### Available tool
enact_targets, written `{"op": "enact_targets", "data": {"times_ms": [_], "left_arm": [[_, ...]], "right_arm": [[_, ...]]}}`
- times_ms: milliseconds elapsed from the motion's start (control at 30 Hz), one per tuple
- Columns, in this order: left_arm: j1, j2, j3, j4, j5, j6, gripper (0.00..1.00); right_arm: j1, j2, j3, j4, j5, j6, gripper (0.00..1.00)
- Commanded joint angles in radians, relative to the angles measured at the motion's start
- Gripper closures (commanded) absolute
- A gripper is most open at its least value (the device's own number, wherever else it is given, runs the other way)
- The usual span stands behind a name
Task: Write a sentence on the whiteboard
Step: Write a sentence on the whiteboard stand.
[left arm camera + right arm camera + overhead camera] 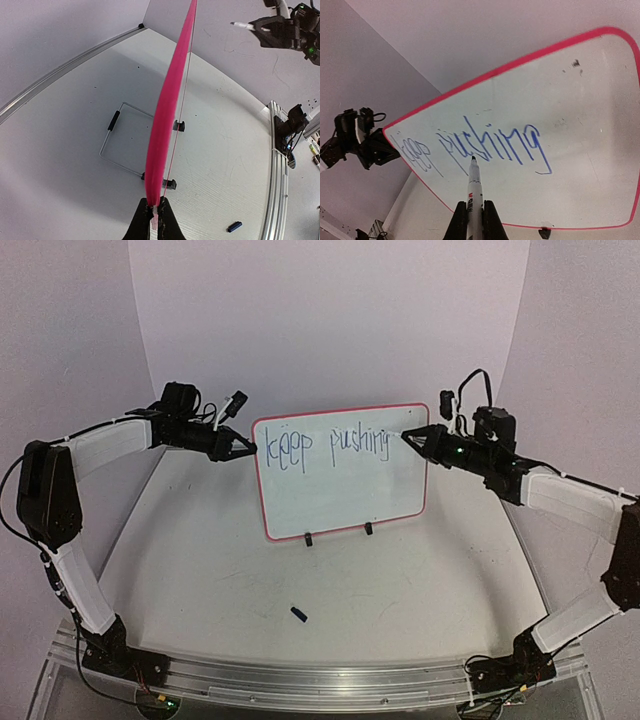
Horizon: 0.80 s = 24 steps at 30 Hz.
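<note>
- the left gripper (240, 445) is at the left edge of the whiteboard (340, 490). in the left wrist view its fingers (140, 225) are closed tight on the pink rim (162, 125) of the board.
- the whiteboard stands upright in the middle of the table (200, 570), on two black clip feet (308, 538), with a wire stand (120, 140) behind it.
- the sentence (335, 445) is blue, written in one line across the top part of the board, and it reads "keep pushing".
- a small dark blue piece (298, 614) lies on the table in front of the board, well apart from it.
- the right gripper (408, 435) is at the upper right of the board. its fingers (489, 220) are closed on a marker (474, 195). the tip is a little way in front of the board face beside "pushing", and it does not touch.
</note>
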Motion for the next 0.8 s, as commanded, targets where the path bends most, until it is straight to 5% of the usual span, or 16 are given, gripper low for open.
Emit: {"op": "enact_targets", "data": {"times_ms": [0, 333, 767], "left_arm": [[-0.023, -0.013, 0.016, -0.078, -0.022, 0.016, 1.00], [-0.023, -0.010, 0.015, -0.078, -0.027, 0.016, 1.00], [-0.023, -0.005, 0.013, -0.078, -0.032, 0.016, 1.00]], "right_arm": [[-0.001, -0.081, -0.016, 0.048, -0.096, -0.028, 1.00], [0.147, -0.076, -0.040, -0.052, 0.069, -0.108, 1.00], [0.372, 0.123, 0.044, 0.034, 0.205, -0.108, 1.00]]}}
